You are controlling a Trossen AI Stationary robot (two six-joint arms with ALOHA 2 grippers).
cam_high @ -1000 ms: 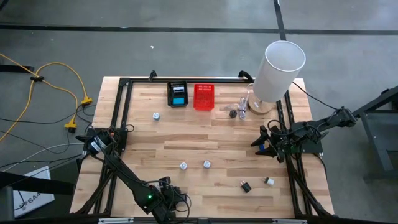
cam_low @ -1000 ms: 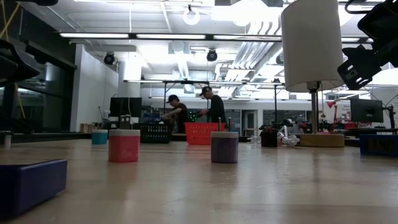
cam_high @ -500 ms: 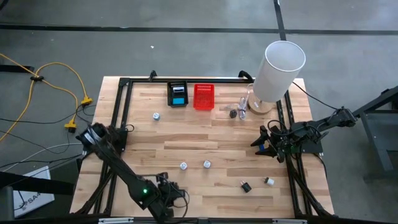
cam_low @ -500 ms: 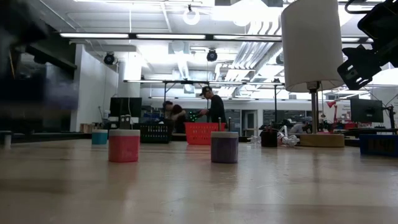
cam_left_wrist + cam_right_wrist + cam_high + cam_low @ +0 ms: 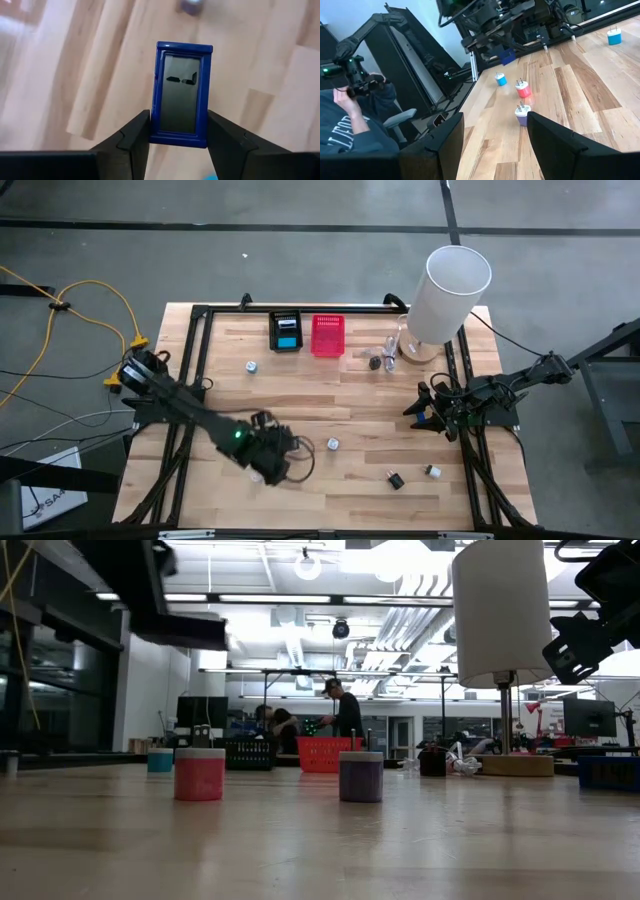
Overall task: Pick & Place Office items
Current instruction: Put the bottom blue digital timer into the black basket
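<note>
Blue-framed tag (image 5: 181, 92) clamped between left hand (image 5: 177, 134) fingers, right hand (image 5: 492, 140) spread, empty

Lying along the table's (image 5: 360, 395) far edge: two mesh baskets (image 5: 286, 332) (image 5: 327, 335) side by side, with the tall cylinder (image 5: 446, 292) standing to their right. Sitting between basket and cylinder: a cluster of small items (image 5: 382, 358). Lying alone left of centre: one small piece (image 5: 250, 366). Hanging over the near-left area: left gripper (image 5: 278, 458), with one piece (image 5: 332, 444) just to its right. Resting near the front right: two pieces (image 5: 395, 479) (image 5: 433, 471). Waiting at the right edge: right gripper (image 5: 420, 402).
</note>
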